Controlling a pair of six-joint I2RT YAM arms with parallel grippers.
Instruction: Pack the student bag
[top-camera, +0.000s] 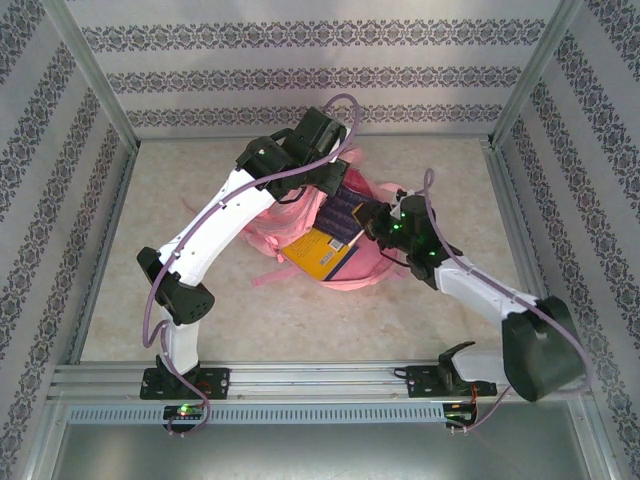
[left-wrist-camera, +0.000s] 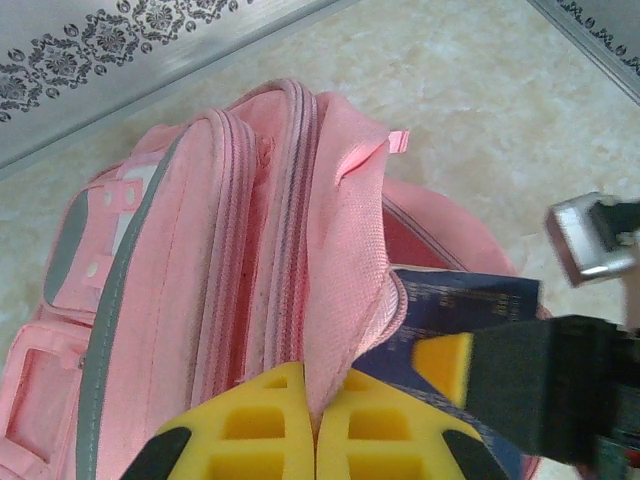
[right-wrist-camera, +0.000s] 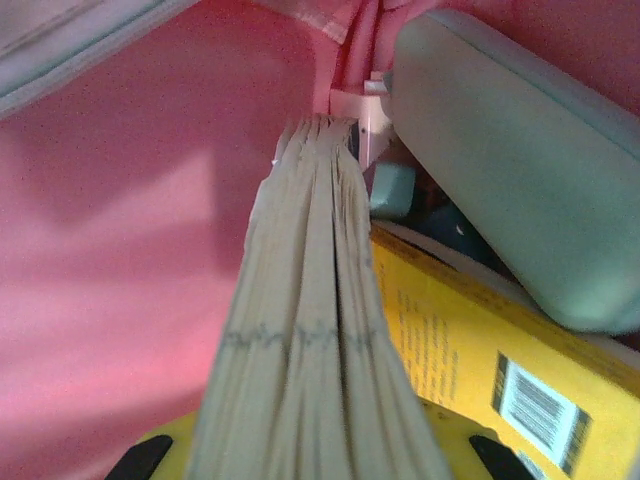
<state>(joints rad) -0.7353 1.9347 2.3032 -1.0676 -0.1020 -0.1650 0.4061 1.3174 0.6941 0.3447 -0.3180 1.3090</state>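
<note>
Left wrist: left pincer (left-wrist-camera: 315, 425) tight on student bag (left-wrist-camera: 200, 260) flap; right pincer (right-wrist-camera: 318, 455) around book (right-wrist-camera: 310, 300) at its mouth.

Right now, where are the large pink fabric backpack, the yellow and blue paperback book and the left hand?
large pink fabric backpack (left-wrist-camera: 200, 260): left wrist view, outer panel.
yellow and blue paperback book (top-camera: 322, 250): top external view, yellow cover.
left hand (left-wrist-camera: 316, 425): left wrist view, between its yellow fingertips.

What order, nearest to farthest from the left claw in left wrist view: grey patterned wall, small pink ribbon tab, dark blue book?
1. Dark blue book, beside left claw, right.
2. Small pink ribbon tab, higher up.
3. Grey patterned wall, top left.
</note>
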